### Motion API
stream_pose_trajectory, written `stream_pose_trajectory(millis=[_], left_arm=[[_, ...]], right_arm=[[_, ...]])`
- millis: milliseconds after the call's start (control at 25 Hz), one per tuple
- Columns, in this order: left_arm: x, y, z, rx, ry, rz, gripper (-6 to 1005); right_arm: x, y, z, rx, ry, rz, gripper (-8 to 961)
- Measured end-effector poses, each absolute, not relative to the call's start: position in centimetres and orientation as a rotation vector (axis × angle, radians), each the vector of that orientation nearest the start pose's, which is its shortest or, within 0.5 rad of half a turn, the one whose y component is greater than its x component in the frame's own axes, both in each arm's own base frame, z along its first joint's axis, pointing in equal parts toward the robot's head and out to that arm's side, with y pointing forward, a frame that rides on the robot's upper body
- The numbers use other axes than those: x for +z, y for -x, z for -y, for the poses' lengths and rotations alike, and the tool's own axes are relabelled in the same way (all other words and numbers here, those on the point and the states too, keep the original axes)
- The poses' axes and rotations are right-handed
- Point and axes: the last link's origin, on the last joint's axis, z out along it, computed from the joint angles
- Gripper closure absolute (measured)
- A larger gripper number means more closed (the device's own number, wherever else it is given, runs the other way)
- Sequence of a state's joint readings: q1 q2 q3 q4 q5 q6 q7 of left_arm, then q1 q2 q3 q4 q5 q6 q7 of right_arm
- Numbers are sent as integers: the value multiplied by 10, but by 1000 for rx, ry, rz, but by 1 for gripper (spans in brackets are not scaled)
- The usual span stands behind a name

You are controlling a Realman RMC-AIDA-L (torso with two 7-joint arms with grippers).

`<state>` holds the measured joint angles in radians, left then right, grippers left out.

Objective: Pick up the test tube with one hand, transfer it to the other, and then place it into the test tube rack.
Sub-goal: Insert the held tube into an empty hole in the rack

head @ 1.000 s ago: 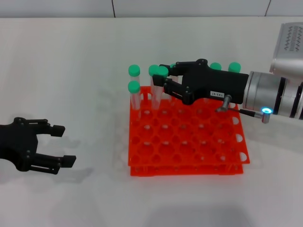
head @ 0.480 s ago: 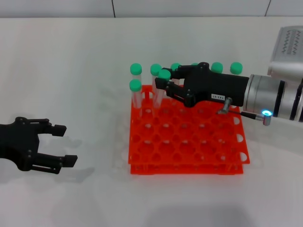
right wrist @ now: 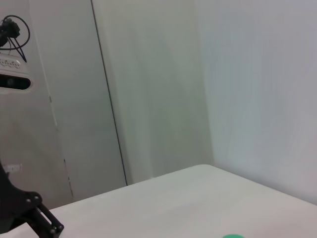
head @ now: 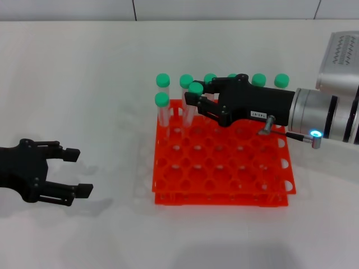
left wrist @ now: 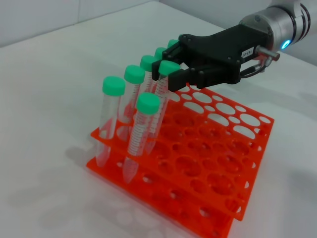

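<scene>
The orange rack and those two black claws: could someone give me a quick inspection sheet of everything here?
Surface: white table, bare around the rack.
Job's things: orange rack holds green-capped tubes along its far rows; one test tube stands tilted in a hole, held at its cap.
Clutter: nothing seen.
Grippers: right tool shut on the test tube above the rack; left tool open, resting away from the rack.
Cables: a thin black lead on the right gripper's wrist; looped black cables by the camera at the edge of the right wrist view.
Surroundings: pale wall panels.

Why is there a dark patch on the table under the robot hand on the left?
In the head view that is the left gripper casting its shadow on the white table; in the left wrist view the test tube rack also throws a soft grey shadow.
</scene>
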<state>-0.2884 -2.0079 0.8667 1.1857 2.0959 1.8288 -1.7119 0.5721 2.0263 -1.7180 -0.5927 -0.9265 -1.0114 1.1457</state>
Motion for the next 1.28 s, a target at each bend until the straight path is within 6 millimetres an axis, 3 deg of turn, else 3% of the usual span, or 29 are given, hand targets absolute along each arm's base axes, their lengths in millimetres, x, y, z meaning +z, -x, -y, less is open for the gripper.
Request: stream_pose_trajectory(millis=[1280], left_arm=[[73,282,-272,-252,2880,717,109]], right_arm=[[-77,-182,-360,837,2652,-413,689]])
